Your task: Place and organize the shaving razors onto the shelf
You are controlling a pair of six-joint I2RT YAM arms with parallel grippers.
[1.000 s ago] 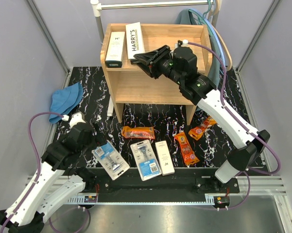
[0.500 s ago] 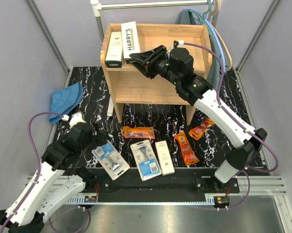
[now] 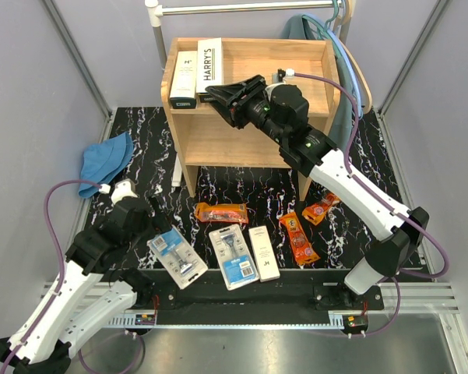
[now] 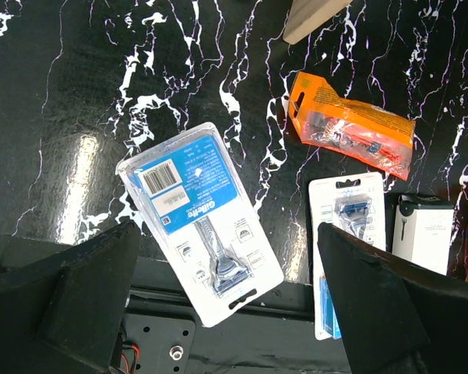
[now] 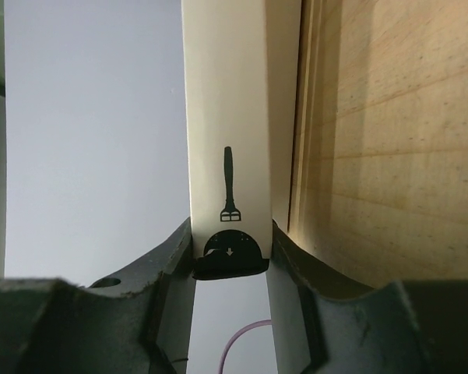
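Note:
My right gripper (image 3: 216,93) reaches over the top tier of the wooden shelf (image 3: 241,144), opening around the black end of a long white Harry's box (image 3: 211,61). In the right wrist view that box (image 5: 230,140) stands between my fingers (image 5: 165,265), beside the shelf's wood (image 5: 389,156). Another white box (image 3: 184,76) lies just left of it on the tier. On the table lie two blister cards (image 3: 176,258) (image 3: 234,256), a white box (image 3: 264,252) and three orange pouches (image 3: 221,212) (image 3: 298,238) (image 3: 324,205). My left gripper (image 4: 226,300) hangs open above the left blister card (image 4: 198,222).
A blue cloth hat (image 3: 105,162) lies at the table's left edge. A metal rail (image 3: 241,8) runs behind the shelf, with hangers and cloth (image 3: 339,35) at its right. A small white object (image 3: 176,171) lies by the shelf's left leg. Grey walls enclose the table.
My right gripper has carried the Harry's box leftward along the top tier, closer to the other white box. The left arm has not moved.

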